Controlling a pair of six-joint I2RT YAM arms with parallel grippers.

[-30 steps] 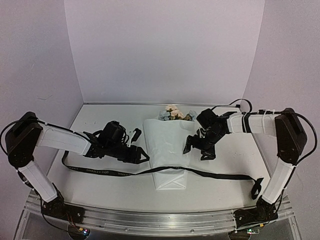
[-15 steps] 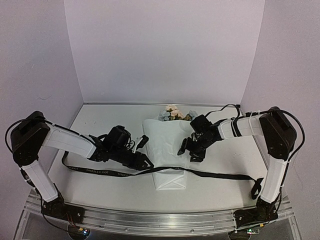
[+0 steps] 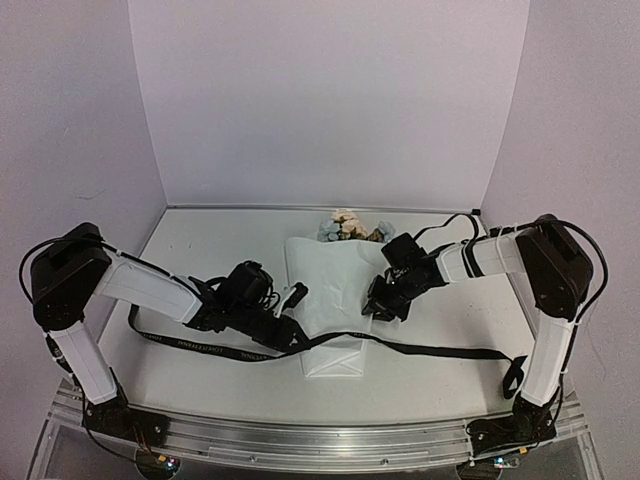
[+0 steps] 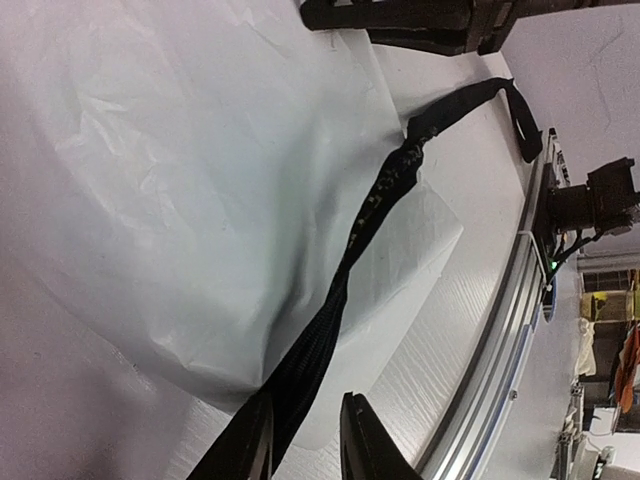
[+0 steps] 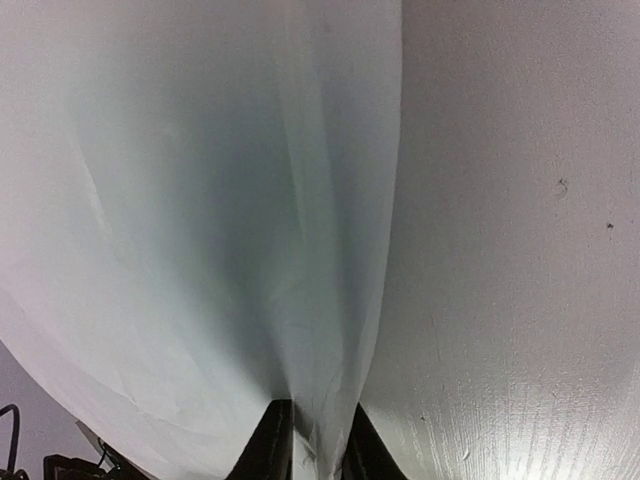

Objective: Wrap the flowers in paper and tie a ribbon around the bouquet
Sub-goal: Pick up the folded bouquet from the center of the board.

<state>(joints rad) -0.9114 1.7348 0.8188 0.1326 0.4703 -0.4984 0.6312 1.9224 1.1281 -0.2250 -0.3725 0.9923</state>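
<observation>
White paper [image 3: 330, 300], thin and creased, with a dull sheen, lies folded over the stems as a flat, tapering packet in the middle of the table [image 3: 200, 240]. Its narrow end points to the near edge. The flowers [image 3: 347, 227], small peach and pale blue blooms, poke out at the far end towards the back edge. The wrapping looks largely done, though loose rather than tight. The ribbon [image 3: 430, 350], a narrow woven black band with faint lettering, lies twisted across the near end of the packet. Its ends trail towards the left and right edges, and no loop or knot is made yet, so tying is what remains. The left gripper [image 4: 305, 455] stands narrow with the ribbon between its fingers. The right gripper [image 5: 318, 440] pinches a fold at the paper's right edge.
</observation>
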